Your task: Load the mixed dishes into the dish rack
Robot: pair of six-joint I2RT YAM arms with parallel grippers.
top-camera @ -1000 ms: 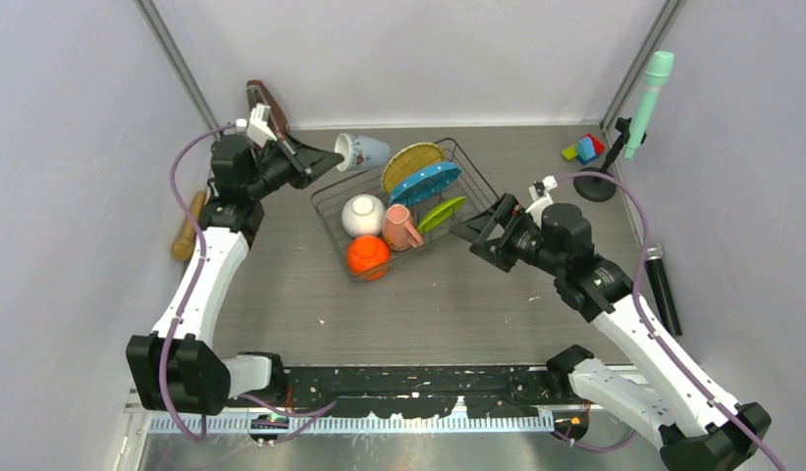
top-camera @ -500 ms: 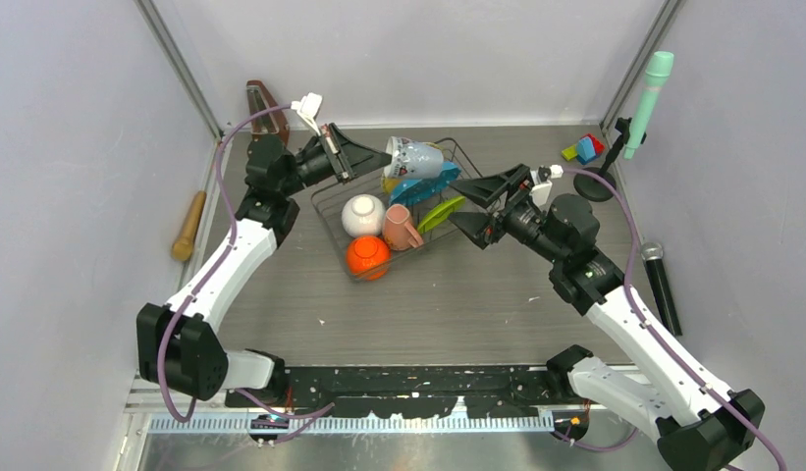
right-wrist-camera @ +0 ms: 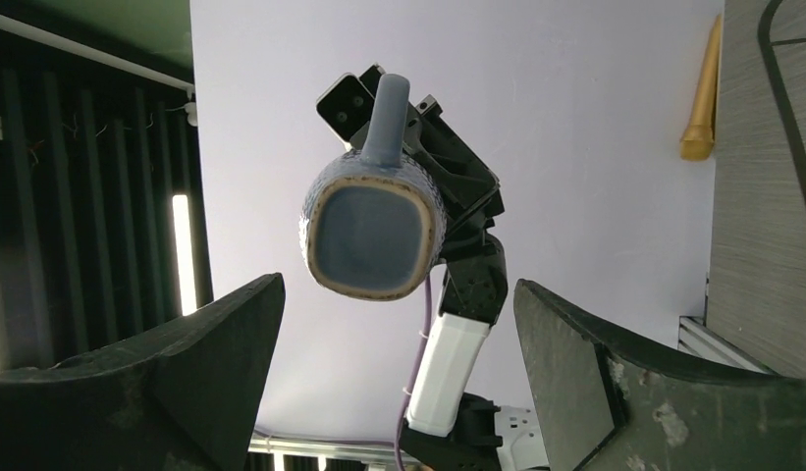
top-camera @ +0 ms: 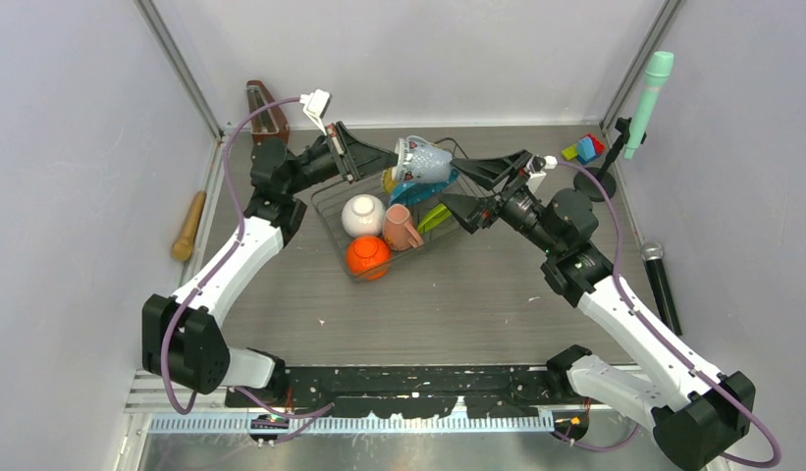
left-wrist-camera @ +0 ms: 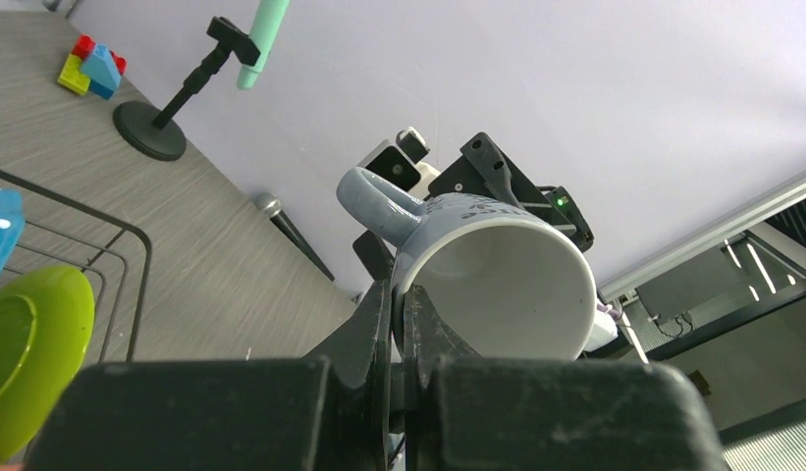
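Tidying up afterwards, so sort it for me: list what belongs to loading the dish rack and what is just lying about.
Job: dish rack, grey-blue mug held by left tool, white bowl, orange bowl, salmon-pink mug, lime green plate, teal-blue plate.
Lying about: metronome, toy blocks, wooden handle, green microphone, black microphone.

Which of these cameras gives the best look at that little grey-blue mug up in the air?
The left wrist view: the grey-blue mug is close up, showing its white inside, its handle, and the rim pinched by the left jaws. The right wrist view shows only its base and handle. The top view shows it small, above the dish rack.
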